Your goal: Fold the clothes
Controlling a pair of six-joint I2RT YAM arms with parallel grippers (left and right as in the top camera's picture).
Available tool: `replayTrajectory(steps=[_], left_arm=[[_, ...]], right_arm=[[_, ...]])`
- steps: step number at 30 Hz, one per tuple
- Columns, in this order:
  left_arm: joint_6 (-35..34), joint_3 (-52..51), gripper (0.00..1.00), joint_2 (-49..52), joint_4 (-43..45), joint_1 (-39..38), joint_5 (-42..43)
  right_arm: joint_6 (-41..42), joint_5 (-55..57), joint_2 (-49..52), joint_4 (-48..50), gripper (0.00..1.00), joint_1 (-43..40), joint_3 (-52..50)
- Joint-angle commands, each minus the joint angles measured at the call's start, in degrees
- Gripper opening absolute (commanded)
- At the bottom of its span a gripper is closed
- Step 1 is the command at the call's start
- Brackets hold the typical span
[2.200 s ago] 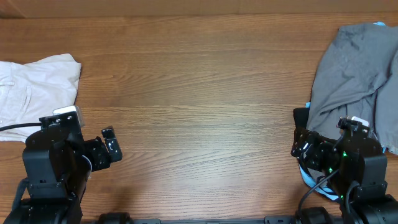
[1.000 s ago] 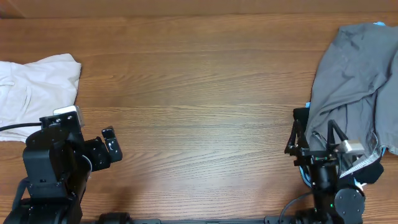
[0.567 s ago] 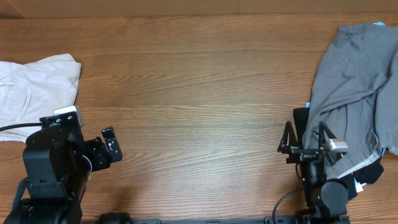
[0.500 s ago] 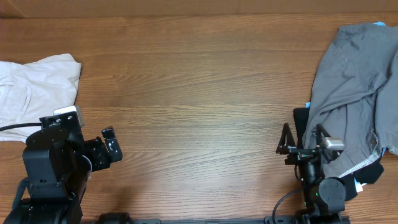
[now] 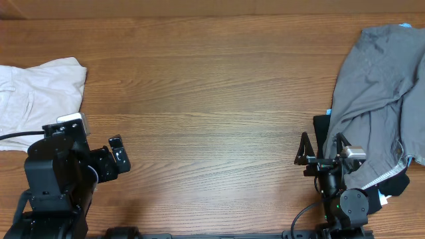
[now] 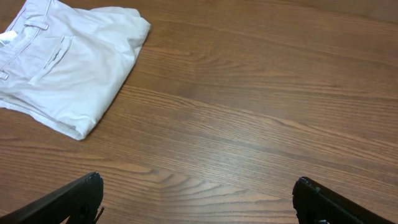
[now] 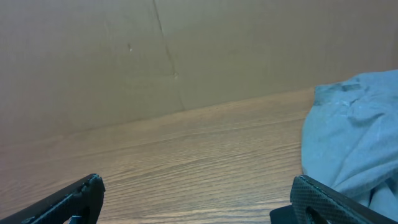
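Observation:
The light beige shorts (image 5: 36, 96) lie folded at the table's left edge; in the left wrist view (image 6: 65, 59) they show a pocket and belt loop at the upper left. My left gripper (image 5: 118, 154) (image 6: 196, 193) is open and empty, high over bare wood to the right of and nearer than the shorts. My right gripper (image 5: 320, 147) (image 7: 196, 193) is open and empty, raised and pointing across the table, just left of a grey garment.
A pile of grey clothing (image 5: 382, 86) (image 7: 354, 143) covers the right side of the table, with a blue edge and a dark item under its near end. A brown wall (image 7: 186, 50) backs the table.
The right arm has swung down and turned so its open gripper faces the table's far side, shifting slightly left. The left arm and shorts have not moved.

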Motion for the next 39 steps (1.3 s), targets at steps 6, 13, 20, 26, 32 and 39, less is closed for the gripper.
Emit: replayTrajectory(steps=[6, 13, 20, 26, 32, 39], left_arm=[[1.07, -0.22, 1.0, -0.07, 0.13, 0.31, 0.7], [1.07, -0.22, 1.0, -0.09, 0.11, 0.31, 0.7], [1.07, -0.42, 1.0, -0.87, -0.09, 0.5, 0.7], [1.07, -8.09, 0.99, -7.65, -0.15, 0.85, 0.28], [-3.91, -28.28, 1.0, -19.45, 13.55, 0.85, 0.35], [-17.4, -52.94, 1.0, -37.66, 36.87, 2.78, 6.54]], right_arm=[[-0.24, 0.83, -0.42, 0.26, 1.0, 0.11, -0.57], [-0.24, 0.83, -0.42, 0.26, 1.0, 0.11, -0.57], [-0.24, 0.83, -0.42, 0.26, 1.0, 0.11, -0.57], [-0.24, 0.83, -0.42, 0.26, 1.0, 0.11, -0.57], [-0.24, 0.83, -0.42, 0.26, 1.0, 0.11, -0.55], [-0.24, 0.83, -0.42, 0.26, 1.0, 0.11, -0.55]])
